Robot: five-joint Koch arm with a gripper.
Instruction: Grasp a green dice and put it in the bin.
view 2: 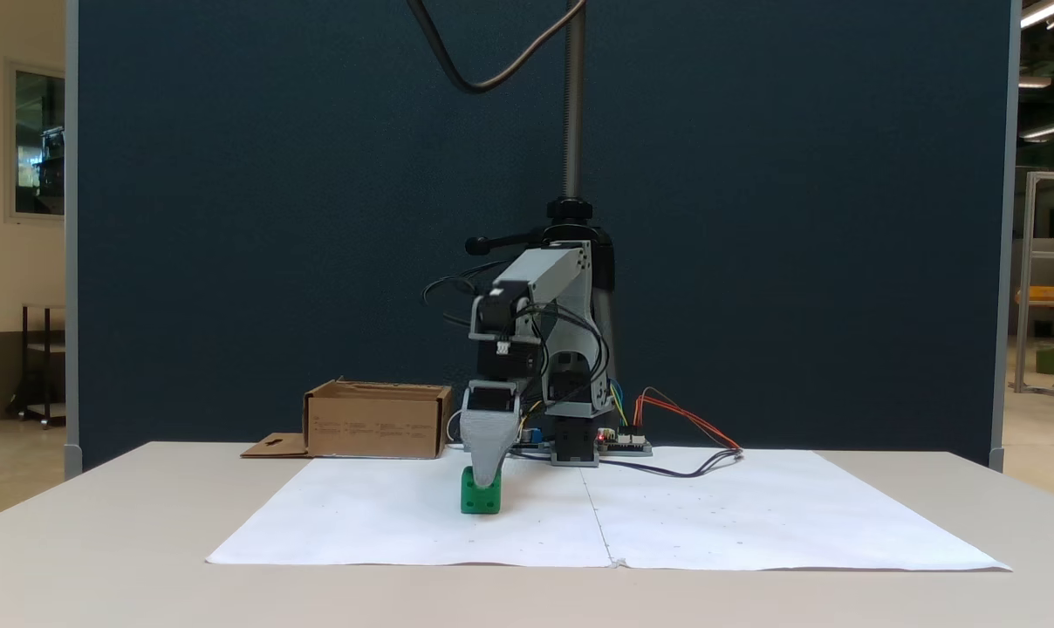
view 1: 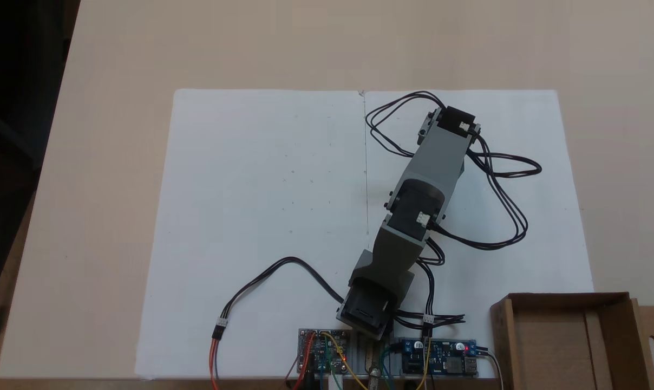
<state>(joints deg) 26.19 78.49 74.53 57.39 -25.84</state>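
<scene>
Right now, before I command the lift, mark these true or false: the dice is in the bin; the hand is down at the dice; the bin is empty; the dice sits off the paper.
1. The green dice is in the bin. False: it sits on the white paper.
2. The hand is down at the dice. True.
3. The bin is empty. True.
4. The dice sits off the paper. False: it is on it.

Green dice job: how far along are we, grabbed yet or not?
Done: the arm has reached the green dice, with the gripper down on its top in a fixed view. In hand: the grasp; I cannot tell whether the jaws have closed, and the dice sits on the white paper. Left: lift, carry to the bin, which looks empty from above, and release.
</scene>
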